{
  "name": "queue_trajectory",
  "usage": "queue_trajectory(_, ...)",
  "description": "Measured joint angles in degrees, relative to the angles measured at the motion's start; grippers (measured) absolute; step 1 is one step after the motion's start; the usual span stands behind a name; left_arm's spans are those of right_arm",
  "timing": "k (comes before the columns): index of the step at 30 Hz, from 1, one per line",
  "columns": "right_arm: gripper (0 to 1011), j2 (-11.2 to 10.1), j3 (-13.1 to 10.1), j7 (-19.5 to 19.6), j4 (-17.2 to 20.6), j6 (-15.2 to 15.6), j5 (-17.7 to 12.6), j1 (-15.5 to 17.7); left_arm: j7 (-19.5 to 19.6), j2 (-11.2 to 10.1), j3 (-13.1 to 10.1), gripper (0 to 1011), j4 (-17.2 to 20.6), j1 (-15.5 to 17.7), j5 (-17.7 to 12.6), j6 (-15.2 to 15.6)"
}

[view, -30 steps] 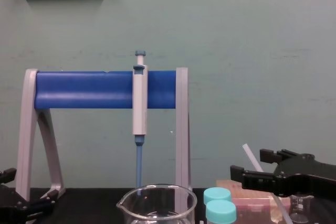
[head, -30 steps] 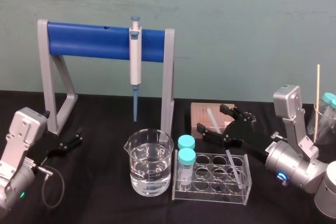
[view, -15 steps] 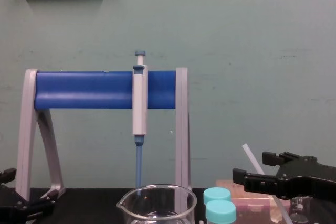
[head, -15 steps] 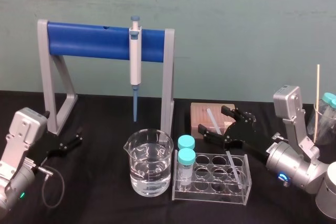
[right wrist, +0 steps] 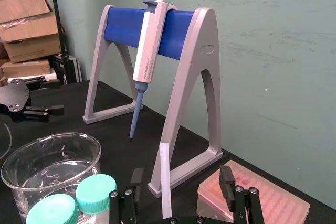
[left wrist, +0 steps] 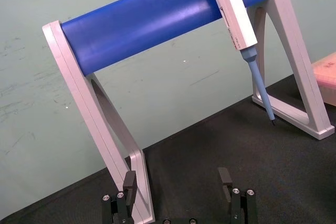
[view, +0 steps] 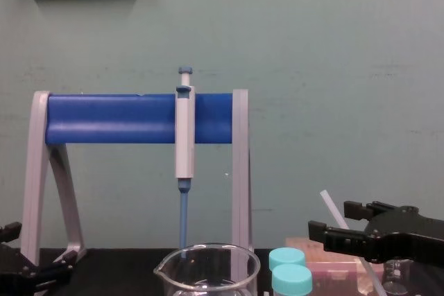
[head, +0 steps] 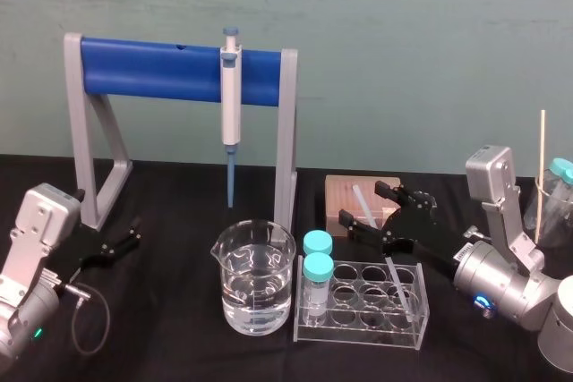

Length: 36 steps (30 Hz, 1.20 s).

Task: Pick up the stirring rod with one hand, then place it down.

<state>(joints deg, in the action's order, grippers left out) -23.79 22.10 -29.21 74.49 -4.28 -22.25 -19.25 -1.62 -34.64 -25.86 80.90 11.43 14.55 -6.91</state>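
Whitish and see-through, the stirring rod (head: 394, 275) leans in the rack (head: 358, 330) near the front edge of the table (head: 170, 319), untouched inside the wide-spread right gripper (head: 361, 203), which should close squarely and lift along its lean; the left gripper (head: 132, 233) idles, spread, at the left edge.

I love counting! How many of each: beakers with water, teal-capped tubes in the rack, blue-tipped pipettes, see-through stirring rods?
Clear glass beaker with water: 1
Teal-capped clear tubes in the clear plastic rack: 2
White, blue-tipped pipette: 1
Whitish translucent stirring rod: 1
Total: 5
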Motion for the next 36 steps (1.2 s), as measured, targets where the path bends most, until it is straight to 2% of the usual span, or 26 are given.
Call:
queue_trajectory(5,812,0.00,0.03,0.02,0.00,-0.01,-0.01,0.00,0.00,0.00,0.00,1000,0.00,0.00,0.00,0.00)
queue_trajectory(6,751,0.00,0.03,0.02,0.00,-0.01,-0.02,0.00,0.00,0.00,0.00,1000,0.00,0.00,0.00,0.00)
queue_trajectory(10,682,0.00,0.03,0.02,-0.01,-0.01,-0.03,0.00,0.00,0.00,0.00,1000,0.00,0.00,0.00,0.00)
queue_trajectory(14,512,0.00,0.03,0.02,0.00,-0.02,-0.05,0.00,0.00,0.00,0.00,1000,0.00,0.00,0.00,0.00)
queue_trajectory(21,288,0.00,0.03,0.01,-0.01,-0.04,-0.07,0.00,0.00,0.00,0.00,1000,0.00,0.00,0.00,0.00)
queue_trajectory(24,221,0.00,0.03,0.01,-0.01,-0.04,-0.07,0.00,0.00,0.00,0.00,1000,0.00,0.00,0.00,0.00)
queue_trajectory(26,138,0.00,0.03,0.01,-0.01,-0.04,-0.07,0.00,0.00,0.00,0.00,1000,0.00,0.00,0.00,0.00)
queue_trajectory(30,67,0.00,0.03,0.01,0.00,-0.04,-0.07,0.00,0.00,0.00,0.00,1000,0.00,0.00,0.00,0.00)
queue_trajectory(36,67,0.00,0.03,0.01,-0.01,-0.04,-0.07,0.00,0.00,0.00,0.00,1000,0.00,0.00,0.00,0.00)
